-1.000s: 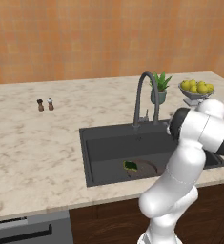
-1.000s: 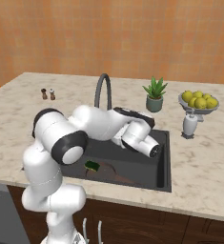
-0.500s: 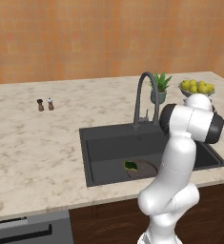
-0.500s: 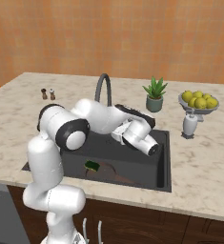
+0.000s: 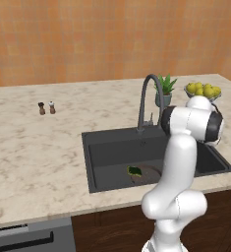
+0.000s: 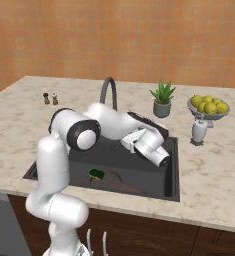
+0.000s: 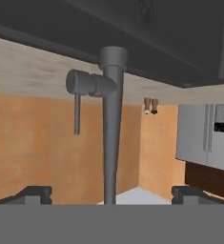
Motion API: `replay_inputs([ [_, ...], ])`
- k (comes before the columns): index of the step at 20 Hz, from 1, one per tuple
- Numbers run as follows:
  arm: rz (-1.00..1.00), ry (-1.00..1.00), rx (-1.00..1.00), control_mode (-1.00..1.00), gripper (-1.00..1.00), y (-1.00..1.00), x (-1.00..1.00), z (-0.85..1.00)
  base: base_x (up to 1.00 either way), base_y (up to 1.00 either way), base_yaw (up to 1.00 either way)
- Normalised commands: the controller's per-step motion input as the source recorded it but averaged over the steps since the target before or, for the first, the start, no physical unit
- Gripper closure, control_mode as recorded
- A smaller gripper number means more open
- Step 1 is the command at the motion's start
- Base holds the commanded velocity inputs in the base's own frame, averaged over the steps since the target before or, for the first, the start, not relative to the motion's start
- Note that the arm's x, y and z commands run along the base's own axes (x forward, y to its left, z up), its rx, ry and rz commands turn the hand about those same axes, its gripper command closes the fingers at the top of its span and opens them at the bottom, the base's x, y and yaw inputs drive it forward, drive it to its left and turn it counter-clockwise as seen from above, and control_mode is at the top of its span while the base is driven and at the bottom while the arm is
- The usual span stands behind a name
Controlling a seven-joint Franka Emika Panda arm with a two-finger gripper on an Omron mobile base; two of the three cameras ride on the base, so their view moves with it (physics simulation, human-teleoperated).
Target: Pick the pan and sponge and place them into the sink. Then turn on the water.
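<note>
Green sponge (image 5: 134, 171) lies in matte dark sink (image 5: 100, 150); gripper (image 7: 111, 194) spread apart facing the smooth arched faucet (image 7: 109, 133)

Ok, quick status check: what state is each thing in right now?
sponge: lying in the sink.
pan: in the sink, beside the sponge.
sink: no standing water seen.
faucet: off, no stream.
gripper: open, facing the faucet, holding nothing.

An orange, tiled wall (image 5: 102, 39) fills twelve o'clock behind a beige marbled counter (image 5: 33, 147) — dark brown cabinet fronts (image 6: 154, 232) run beneath it. At seven o'clock in the left base view sits a grey appliance front (image 5: 28, 238) with a dark handle.
</note>
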Motion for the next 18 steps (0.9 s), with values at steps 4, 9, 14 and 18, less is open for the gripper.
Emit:
replay_inputs([
  [4,0.00,0.00,0.01,-1.00,-1.00,0.00,0.18,-0.25,0.00,0.00,0.00],
  [9,0.00,0.00,0.02,-1.00,-1.00,0.09,0.29,-0.05,0.00,0.00,0.00],
  [14,-0.03,0.00,0.03,-1.00,-1.00,0.20,0.38,0.00,0.00,0.00,0.00],
  [18,-0.03,0.00,0.01,-1.00,-1.00,0.21,0.34,0.00,0.00,0.00,0.00],
])
